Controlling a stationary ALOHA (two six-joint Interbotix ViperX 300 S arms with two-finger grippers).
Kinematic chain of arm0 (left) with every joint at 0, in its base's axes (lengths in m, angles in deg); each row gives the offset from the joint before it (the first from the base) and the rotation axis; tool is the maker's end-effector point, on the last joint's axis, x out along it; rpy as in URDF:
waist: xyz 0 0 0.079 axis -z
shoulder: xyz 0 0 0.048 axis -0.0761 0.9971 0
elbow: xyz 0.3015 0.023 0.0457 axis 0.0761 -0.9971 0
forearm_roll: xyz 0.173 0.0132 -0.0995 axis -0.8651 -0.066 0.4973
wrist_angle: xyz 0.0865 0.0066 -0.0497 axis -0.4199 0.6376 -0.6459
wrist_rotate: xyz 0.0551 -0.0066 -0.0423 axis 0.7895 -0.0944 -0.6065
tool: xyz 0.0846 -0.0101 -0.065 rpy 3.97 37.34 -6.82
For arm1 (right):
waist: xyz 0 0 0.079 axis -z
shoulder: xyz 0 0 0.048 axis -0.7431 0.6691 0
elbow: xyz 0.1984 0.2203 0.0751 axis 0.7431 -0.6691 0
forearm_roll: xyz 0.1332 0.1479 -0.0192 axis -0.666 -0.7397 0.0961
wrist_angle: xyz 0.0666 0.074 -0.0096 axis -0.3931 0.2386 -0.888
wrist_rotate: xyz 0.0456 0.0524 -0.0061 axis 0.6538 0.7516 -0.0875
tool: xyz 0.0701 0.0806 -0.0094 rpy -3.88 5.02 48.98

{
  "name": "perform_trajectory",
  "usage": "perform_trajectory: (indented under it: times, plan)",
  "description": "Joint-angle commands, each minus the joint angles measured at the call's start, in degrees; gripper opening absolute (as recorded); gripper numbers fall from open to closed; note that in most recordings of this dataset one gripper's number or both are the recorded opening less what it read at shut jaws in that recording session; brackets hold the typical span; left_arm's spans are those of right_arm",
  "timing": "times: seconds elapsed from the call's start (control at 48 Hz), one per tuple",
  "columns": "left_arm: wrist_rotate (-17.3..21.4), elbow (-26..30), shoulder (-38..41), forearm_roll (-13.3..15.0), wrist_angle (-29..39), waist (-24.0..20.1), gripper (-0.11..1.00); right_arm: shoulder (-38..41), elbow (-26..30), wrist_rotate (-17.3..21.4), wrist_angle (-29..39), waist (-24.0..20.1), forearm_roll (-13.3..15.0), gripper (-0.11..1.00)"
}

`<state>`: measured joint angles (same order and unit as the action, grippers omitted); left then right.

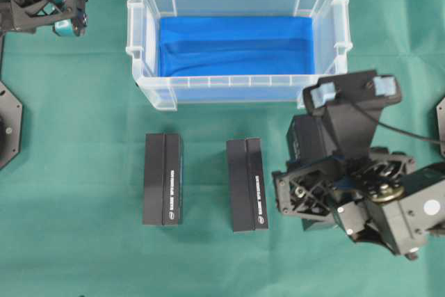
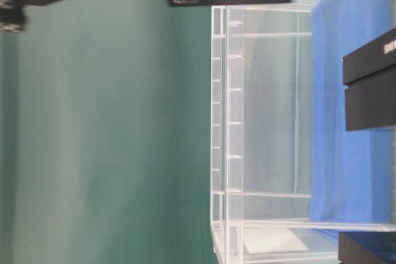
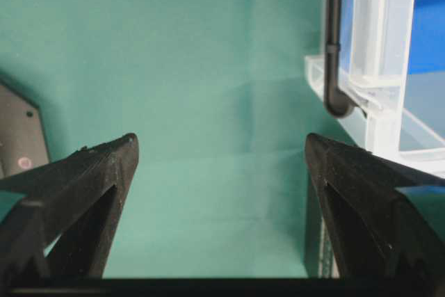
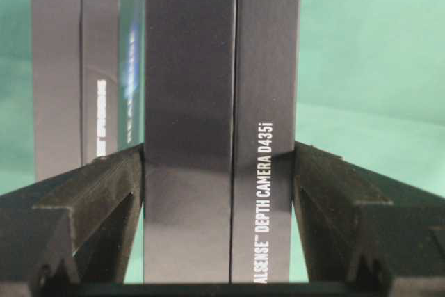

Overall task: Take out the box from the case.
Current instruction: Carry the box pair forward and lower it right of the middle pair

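Observation:
The clear case [image 1: 236, 90] with its blue lining [image 1: 236, 43] stands at the back of the table, and nothing lies in it. Just off the case's front right corner, my right gripper [image 1: 299, 172] is shut on a black box [image 4: 208, 102], a finger pressed against each long side. In the overhead view the arm hides most of that box [image 1: 300, 140]. Whether it rests on the cloth I cannot tell. Far to the left of the case, my left gripper [image 1: 66, 5] stands open and empty over the green cloth [image 3: 220, 138], with the case's corner [image 3: 375, 67] to its right.
Two more black boxes [image 1: 163, 179] [image 1: 247, 184] lie side by side on the green cloth in front of the case; one box [image 4: 76, 74] shows to the left of the held one. Black arm bases sit at the left edge [image 1: 7, 123] and at the right edge.

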<state>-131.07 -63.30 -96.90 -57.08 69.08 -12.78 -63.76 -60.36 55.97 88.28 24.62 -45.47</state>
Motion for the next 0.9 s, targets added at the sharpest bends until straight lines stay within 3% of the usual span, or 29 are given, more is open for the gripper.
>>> perform_trajectory:
  times: [0.0,0.146,0.458,0.874]
  plan:
    - [-0.1,0.6,-0.6,-0.3,-0.2,0.1,0.96,-1.0,-1.7,0.6,-3.1,-0.2,-0.6,0.67]
    - [0.0,0.4,-0.6,-0.3,-0.2,0.1,0.96,-1.0,-7.3,3.5,-7.8,-0.3,-2.2,0.67]
    - [-0.1,0.3,-0.6,-0.3,-0.2,0.1,0.96,-0.4,-17.1,7.6,-17.1,-0.3,-2.3,0.67]
    - [-0.1,0.0,-0.4,-0.3,-0.2,0.1,0.96,2.4,-20.6,8.5,-21.5,0.3,-2.1,0.67]
